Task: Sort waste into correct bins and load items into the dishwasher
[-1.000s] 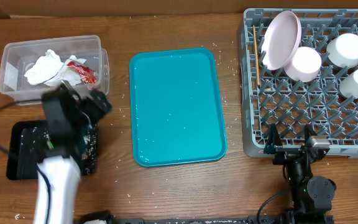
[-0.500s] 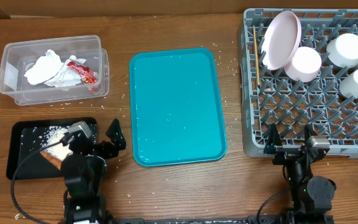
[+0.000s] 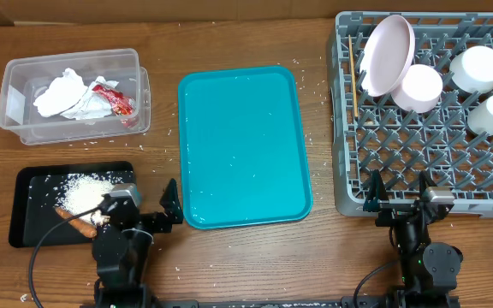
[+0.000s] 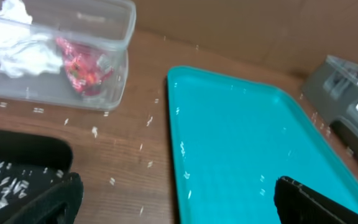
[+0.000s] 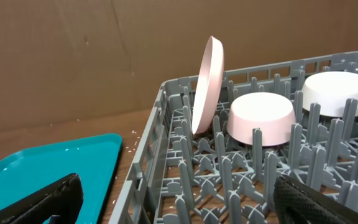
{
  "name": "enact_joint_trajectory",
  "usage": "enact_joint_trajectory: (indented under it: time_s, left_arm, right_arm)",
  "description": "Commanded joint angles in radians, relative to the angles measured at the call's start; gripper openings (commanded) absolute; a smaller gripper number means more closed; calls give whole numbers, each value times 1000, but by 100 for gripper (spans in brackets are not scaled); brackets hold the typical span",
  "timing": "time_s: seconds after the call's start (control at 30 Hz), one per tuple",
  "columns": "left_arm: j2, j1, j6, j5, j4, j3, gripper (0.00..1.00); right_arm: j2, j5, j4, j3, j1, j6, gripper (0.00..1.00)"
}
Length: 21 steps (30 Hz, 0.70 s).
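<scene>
The clear tub (image 3: 11, 98) holds crumpled white napkins (image 3: 61, 94) and a red wrapper (image 3: 114, 101). The black tray (image 3: 32, 229) holds loose rice (image 3: 84, 190) and an orange-brown food piece (image 3: 74, 219). The grey dish rack (image 3: 426, 162) holds the pale pink plate (image 3: 388, 56) on edge, two dishes (image 3: 422, 85) (image 3: 478, 67), the cup (image 3: 492, 111) and the thin stick (image 3: 351, 73). My left gripper (image 3: 148, 204) is open and empty, low between the black tray and the teal tray. My right gripper (image 3: 398, 190) is open and empty at the rack's front edge.
The teal serving tray (image 3: 242, 145) lies in the middle with only rice specks on it; it also shows in the left wrist view (image 4: 247, 149). Rice grains are scattered on the wooden table (image 3: 161, 137). The right wrist view shows the rack's pegs (image 5: 229, 180) just ahead.
My left arm has drawn back from over the black tray toward the table's front edge, uncovering the rice and the food piece. The right arm has not moved.
</scene>
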<state>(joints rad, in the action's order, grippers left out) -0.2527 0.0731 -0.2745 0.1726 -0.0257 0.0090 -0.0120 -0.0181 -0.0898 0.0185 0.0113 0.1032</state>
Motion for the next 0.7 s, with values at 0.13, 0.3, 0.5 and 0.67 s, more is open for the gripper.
enact_joint_trajectory:
  time_s: [0.13,0.3,0.5,0.67]
  left_arm:
    - [166,-16,73,-79,-45,-4,100]
    - [251,-16,73,-79,-43,-4,100]
    - [250,-15,141,-79,-46,-4,100]
    - [249,-15,182,-79,-45,-4,100]
  right_arm:
    - [9,10,6,-10,-5,-6,100]
    - [9,10,6,-10,-5,-6,100]
    - [9,10,6,-10,-5,-6,100]
    - [9,10,6,-10,-5,-6,100]
